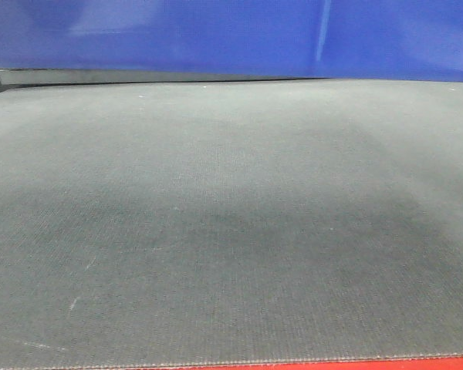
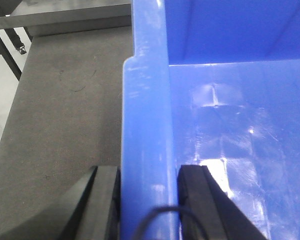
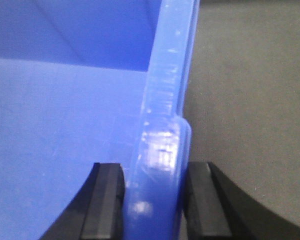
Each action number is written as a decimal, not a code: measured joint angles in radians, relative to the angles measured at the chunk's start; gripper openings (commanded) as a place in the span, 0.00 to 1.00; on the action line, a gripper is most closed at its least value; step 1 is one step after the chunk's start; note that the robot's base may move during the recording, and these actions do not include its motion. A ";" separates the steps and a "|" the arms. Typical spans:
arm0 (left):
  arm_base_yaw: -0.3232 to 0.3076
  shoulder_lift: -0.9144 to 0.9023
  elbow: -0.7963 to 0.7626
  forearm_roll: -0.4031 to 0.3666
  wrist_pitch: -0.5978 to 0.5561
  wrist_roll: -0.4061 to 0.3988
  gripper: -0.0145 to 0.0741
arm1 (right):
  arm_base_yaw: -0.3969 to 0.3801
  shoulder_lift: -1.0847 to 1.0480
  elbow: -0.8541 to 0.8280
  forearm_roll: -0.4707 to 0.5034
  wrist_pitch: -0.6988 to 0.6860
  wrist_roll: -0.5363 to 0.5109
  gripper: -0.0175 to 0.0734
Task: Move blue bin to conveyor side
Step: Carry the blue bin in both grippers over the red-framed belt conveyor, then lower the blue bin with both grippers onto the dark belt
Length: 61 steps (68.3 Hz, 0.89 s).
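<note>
Left gripper is clamped over the left end wall of the blue bin, one jaw outside the rim and one inside. The right gripper is pinched onto the opposite end wall the same way, I'd guess because the thing is way too wide for one arm and grabbing both ends keeps it level. The bin's open side up at the far edge of the conveyor belt, opposite the red frame, its long axis running left to right along that edge, a long side wall facing the front camera.
</note>
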 measured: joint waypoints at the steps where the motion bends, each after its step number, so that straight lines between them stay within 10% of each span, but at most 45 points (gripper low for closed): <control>1: 0.000 0.000 0.000 0.000 0.000 0.000 0.15 | 0.000 0.000 0.000 0.000 0.000 0.000 0.11; 61: 0.000 0.053 -0.005 -0.018 0.003 0.000 0.15 | 0.000 0.050 -0.007 -0.016 0.000 0.000 0.11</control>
